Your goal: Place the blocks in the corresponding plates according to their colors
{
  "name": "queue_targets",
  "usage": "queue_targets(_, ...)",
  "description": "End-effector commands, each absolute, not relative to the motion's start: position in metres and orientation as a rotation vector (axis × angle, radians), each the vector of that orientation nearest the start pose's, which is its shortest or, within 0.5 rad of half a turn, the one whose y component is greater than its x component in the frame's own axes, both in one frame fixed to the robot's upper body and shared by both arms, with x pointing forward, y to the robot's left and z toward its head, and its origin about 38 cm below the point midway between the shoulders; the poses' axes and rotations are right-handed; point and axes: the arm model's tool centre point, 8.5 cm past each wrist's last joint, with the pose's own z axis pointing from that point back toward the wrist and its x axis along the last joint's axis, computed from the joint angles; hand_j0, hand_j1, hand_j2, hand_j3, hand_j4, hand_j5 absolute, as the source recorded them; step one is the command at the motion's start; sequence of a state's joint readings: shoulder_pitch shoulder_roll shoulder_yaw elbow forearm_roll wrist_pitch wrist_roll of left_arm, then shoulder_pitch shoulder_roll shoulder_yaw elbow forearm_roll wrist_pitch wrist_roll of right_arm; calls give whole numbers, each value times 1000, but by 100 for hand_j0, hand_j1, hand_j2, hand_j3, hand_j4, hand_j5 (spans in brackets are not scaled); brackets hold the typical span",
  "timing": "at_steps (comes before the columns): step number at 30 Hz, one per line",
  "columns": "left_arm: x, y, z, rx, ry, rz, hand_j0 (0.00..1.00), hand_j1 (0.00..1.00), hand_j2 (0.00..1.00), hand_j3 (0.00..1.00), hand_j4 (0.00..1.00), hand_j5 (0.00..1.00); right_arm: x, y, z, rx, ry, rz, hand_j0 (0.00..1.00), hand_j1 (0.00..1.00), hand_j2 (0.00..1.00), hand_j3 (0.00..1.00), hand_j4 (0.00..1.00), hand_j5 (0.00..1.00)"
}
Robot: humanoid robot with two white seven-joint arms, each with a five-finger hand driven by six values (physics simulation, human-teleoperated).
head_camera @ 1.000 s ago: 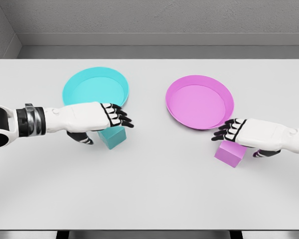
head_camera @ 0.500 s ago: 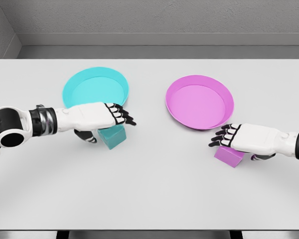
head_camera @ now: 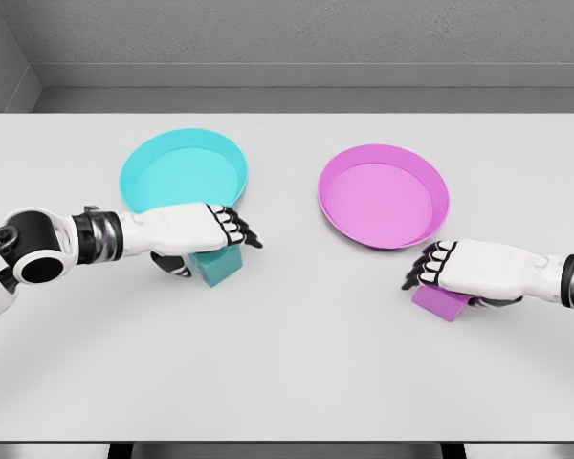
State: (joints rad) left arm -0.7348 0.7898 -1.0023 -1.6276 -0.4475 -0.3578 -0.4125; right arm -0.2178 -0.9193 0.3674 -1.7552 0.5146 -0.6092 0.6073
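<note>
A cyan block [head_camera: 220, 267] lies on the white table [head_camera: 297, 354], just in front of the cyan plate [head_camera: 172, 170]. My left hand [head_camera: 210, 251] rests low over it, its fingers [head_camera: 237, 229] stretched across the block's top and its thumb by the block's left side. A pink block [head_camera: 437, 302] sits below and to the right of the pink plate [head_camera: 378, 196]. My right hand [head_camera: 450, 283] covers most of it, with its fingers [head_camera: 423, 268] bent down over the block's far left edge. Both blocks stand on the table and both plates hold nothing.
The table's back edge meets a grey wall. The two plates lie side by side in the middle of the table, a hand's width apart from each block.
Both hands have sunk lower onto their blocks. The left arm has moved slightly toward the right, and the right hand's fingers have bent further down over the pink block.
</note>
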Motion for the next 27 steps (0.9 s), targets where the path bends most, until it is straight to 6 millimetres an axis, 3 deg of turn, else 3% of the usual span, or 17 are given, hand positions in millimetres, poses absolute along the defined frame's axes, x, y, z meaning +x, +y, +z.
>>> queue_targets(1,401,209,167,-394,1871,3095,82,82,82,82,82,82,341,-314,170,-334,-1232,2274,69,69,69,69,69,69)
queue_targets(6,398,208,161,-372,1843,3109,66,66,66,66,66,66,341,-315,170,-334,-1232,2272,63,63,63,63,63,63)
queue_targets(13,397,205,168,-342,1835,3069,48,48,48,48,48,48,344,-316,175,-342,-1246,2257,62,62,62,62,62,62)
queue_targets(20,393,195,189,-271,1838,2948,44,44,44,44,44,44,356,-327,196,-356,-1322,2165,62,62,62,62,62,62)
queue_targets(27,406,199,214,-354,1892,2904,44,44,44,44,44,44,367,-341,203,-383,-1330,2104,62,62,62,62,62,62)
